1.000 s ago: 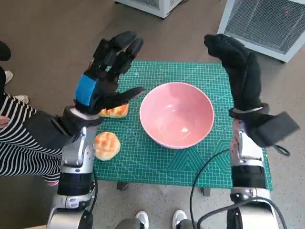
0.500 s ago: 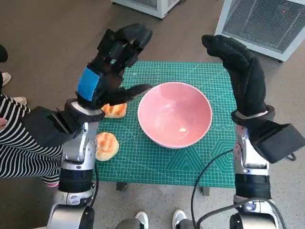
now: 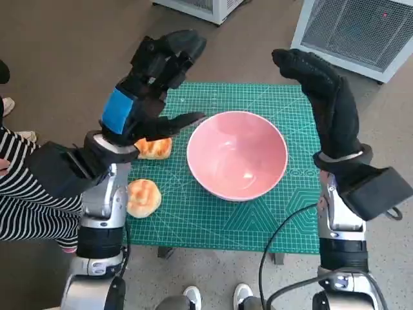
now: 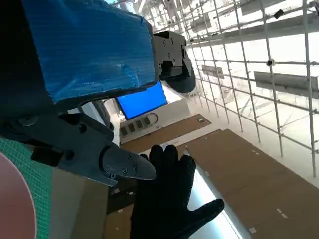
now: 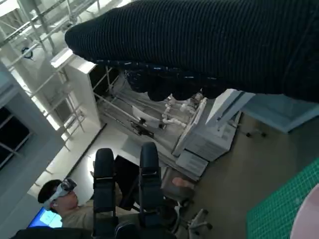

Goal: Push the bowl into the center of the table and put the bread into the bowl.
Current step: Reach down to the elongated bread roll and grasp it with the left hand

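Brown floor surrounds a small surface (image 3: 193, 226) covered by a green cutting mat. Centred on it sits the pink bowl (image 3: 237, 155), between both raised, empty, spread-fingered hands: left hand (image 3: 145, 87), right hand (image 3: 326, 97). Two bread rolls (image 3: 143, 197) (image 3: 155, 148) lie near the mat's left edge, below the left hand.

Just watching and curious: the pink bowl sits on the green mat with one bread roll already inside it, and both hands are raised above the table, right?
Not quite. The pink bowl is empty in the head view; both bread rolls lie on the green mat beside it. The left hand and right hand are raised, holding nothing.
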`<move>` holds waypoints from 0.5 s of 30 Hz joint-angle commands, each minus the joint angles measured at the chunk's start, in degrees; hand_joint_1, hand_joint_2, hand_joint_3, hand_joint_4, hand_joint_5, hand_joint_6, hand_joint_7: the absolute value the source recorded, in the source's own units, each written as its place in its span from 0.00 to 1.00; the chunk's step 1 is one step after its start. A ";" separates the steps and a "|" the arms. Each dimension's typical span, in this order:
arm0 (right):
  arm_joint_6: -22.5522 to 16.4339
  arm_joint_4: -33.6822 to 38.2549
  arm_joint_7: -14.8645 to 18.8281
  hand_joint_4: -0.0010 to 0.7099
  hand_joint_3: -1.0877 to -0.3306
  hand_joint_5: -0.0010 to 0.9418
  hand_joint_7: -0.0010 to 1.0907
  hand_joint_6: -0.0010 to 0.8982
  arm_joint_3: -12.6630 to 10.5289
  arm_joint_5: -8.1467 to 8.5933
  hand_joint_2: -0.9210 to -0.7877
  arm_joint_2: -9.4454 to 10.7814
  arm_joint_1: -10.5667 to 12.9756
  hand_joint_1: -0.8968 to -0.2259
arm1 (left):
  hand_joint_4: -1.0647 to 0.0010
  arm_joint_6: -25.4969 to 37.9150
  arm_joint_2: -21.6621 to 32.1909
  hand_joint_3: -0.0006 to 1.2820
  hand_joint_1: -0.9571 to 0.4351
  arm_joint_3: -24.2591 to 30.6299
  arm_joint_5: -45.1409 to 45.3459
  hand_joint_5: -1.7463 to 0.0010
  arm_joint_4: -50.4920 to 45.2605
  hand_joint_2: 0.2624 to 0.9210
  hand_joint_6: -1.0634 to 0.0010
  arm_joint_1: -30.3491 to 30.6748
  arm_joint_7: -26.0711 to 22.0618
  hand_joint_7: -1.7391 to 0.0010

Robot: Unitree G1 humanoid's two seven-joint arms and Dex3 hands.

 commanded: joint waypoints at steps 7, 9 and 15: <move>0.57 0.36 -0.85 0.27 0.47 0.02 0.57 0.00 0.27 0.20 0.00 0.22 1.31 0.13 | 0.77 6.63 17.59 0.09 0.53 -3.85 19.24 0.99 2.68 0.85 0.98 -7.10 -1.56 0.61; 0.30 0.51 -0.92 0.27 0.47 0.02 0.57 0.00 0.25 0.17 0.00 0.24 1.32 0.13 | 0.77 11.28 20.79 0.06 0.56 -5.46 23.73 0.99 1.99 0.83 0.92 -8.40 -2.03 0.66; -0.35 0.74 -1.19 0.26 0.48 0.02 0.56 0.00 0.18 0.09 0.00 0.21 1.44 0.14 | 0.81 16.97 25.92 0.01 0.68 -8.74 31.17 1.00 4.94 0.77 0.69 -10.87 -3.09 0.89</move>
